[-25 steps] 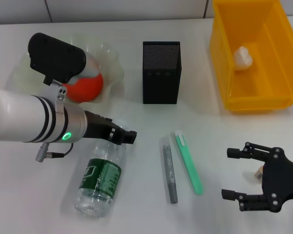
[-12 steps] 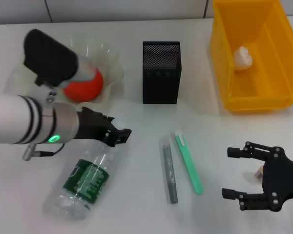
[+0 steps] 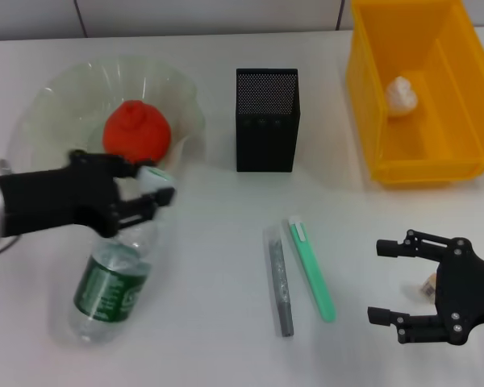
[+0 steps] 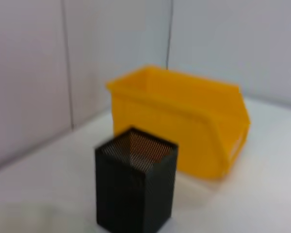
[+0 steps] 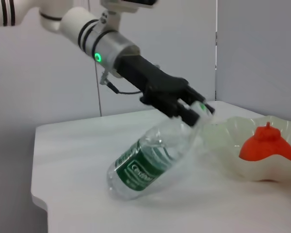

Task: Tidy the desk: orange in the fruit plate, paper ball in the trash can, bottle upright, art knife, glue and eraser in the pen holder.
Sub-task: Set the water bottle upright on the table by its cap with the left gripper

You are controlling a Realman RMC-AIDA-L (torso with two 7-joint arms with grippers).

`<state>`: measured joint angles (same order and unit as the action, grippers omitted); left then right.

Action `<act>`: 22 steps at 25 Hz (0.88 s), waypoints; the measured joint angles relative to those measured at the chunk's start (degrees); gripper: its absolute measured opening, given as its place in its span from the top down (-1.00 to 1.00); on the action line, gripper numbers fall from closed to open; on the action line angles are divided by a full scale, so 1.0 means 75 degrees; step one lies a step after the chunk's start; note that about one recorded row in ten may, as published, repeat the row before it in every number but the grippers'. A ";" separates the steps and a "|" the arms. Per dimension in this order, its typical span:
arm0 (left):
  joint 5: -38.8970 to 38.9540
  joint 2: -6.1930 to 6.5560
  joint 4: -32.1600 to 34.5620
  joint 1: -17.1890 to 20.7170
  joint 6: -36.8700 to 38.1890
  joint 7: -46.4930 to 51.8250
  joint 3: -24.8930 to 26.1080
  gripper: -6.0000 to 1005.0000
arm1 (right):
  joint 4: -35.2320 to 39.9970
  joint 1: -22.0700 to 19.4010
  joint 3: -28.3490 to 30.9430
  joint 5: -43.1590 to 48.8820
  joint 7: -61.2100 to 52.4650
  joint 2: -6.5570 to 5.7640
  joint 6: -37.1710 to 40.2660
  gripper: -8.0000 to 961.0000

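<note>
Gripping the neck of the bottle (image 3: pixel 113 278) just under its white cap, the left pincer (image 3: pixel 149 193) holds it tilted, cap end raised and base resting on the desk (image 3: pixel 226 339), beside the fruit plate (image 3: pixel 64 89) where the orange (image 3: pixel 137 133) lies. Beyond stand the pen holder (image 3: pixel 266 119) and the trash can (image 3: pixel 419 97) with the paper ball (image 3: pixel 401 95) inside. Hovering near the desk's front right, the right pincer (image 3: pixel 391 282) has its fingers spread apart over the eraser (image 3: pixel 427 285), with two pen-like sticks, grey and green, nearby.
</note>
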<state>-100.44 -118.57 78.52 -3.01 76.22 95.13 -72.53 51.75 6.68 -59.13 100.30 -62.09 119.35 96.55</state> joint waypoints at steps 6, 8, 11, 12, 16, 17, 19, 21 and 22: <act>0.1224 0.0001 -0.1927 -0.0271 0.1615 -0.2449 0.1631 0.07 | 0.0164 0.0020 -0.0033 0.0000 -0.0169 0.0001 -0.0001 -0.76; 0.1294 0.0001 -0.2442 -0.0408 0.1990 -0.3006 0.2048 0.07 | 0.0225 0.0029 -0.0044 0.0000 -0.0222 0.0004 -0.0002 -0.76; 0.1312 0.0013 -0.2895 -0.0544 0.2346 -0.3467 0.2438 0.07 | 0.0291 0.0041 -0.0050 0.0000 -0.0287 0.0009 0.0006 -0.76; 0.1319 0.0017 -0.2953 -0.0557 0.2427 -0.3572 0.2525 0.08 | 0.0311 0.0049 -0.0055 0.0000 -0.0299 0.0010 0.0009 -0.76; 0.1341 0.0023 -0.2976 -0.0560 0.2513 -0.3676 0.2613 0.30 | 0.0329 0.0074 -0.0132 -0.0001 -0.0309 0.0012 0.0018 -0.76; 0.1343 0.0024 -0.2976 -0.0562 0.2515 -0.3693 0.2614 0.37 | 0.0330 0.0079 -0.0151 -0.0001 -0.0310 0.0013 0.0018 -0.76; 0.1352 0.0024 -0.2955 -0.0551 0.2541 -0.3762 0.2649 0.48 | 0.0331 0.0082 -0.0162 -0.0001 -0.0311 0.0013 0.0018 -0.76; 0.1361 0.0022 -0.2941 -0.0502 0.2716 -0.3928 0.2832 0.55 | 0.0334 0.0075 -0.0165 -0.0006 -0.0322 0.0013 0.0028 -0.76; 0.1368 0.0020 -0.2975 -0.0487 0.2883 -0.4030 0.2961 0.58 | 0.0350 0.0062 -0.0161 -0.0017 -0.0348 0.0013 0.0054 -0.76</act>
<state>-90.18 -118.42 56.21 -6.67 97.84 64.90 -50.32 54.37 7.14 -60.34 100.17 -64.70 119.45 96.95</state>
